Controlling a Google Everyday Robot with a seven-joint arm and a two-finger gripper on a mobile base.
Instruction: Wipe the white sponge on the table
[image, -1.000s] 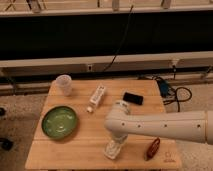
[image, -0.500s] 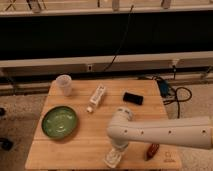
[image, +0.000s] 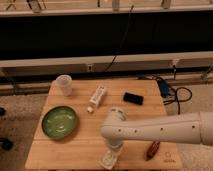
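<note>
The white sponge (image: 107, 162) lies on the light-brown wooden table (image: 85, 145) close to its front edge, partly hidden by my gripper. My gripper (image: 113, 152) points straight down onto the sponge, at the end of the white arm (image: 165, 129) that reaches in from the right. I cannot see how the sponge and gripper meet.
A green plate (image: 60, 122) sits at the left. A translucent cup (image: 64, 84) stands at the back left. A white tube bottle (image: 98, 95) and a black object (image: 133, 98) lie at the back. A reddish-brown object (image: 153, 149) lies right of the gripper.
The arm has swung further over the table and the gripper with the sponge has shifted slightly left and toward the front edge.
</note>
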